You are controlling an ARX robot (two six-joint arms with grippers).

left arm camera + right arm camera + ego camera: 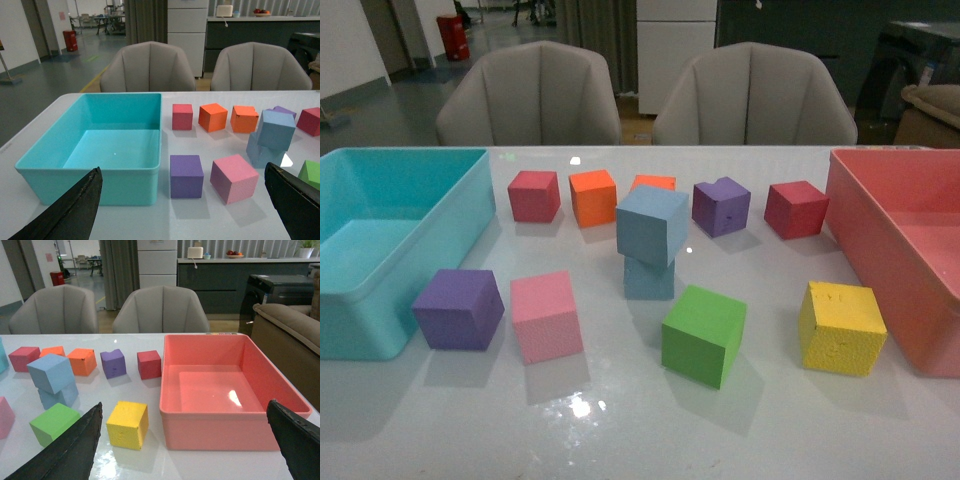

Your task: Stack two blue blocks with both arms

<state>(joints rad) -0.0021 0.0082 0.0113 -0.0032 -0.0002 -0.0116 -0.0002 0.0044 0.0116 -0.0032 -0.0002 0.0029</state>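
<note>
Well beyond both grippers' wide-spread, empty fingers [70, 210] [65, 450], one blue block [652, 224] sits skewed atop the other blue block [649, 279], mid-table [620, 430]

Blue blocks [652, 224]: two, stacked. Other cubes [704, 335]: nine. Tubs [380, 300]: two. Chairs [530, 95]: two.

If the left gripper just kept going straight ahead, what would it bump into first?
Probably a chair back beyond the table, as the open left gripper points almost level, above the cubes. Depth is hard to judge, but the pink cube is too low to be hit.
</note>
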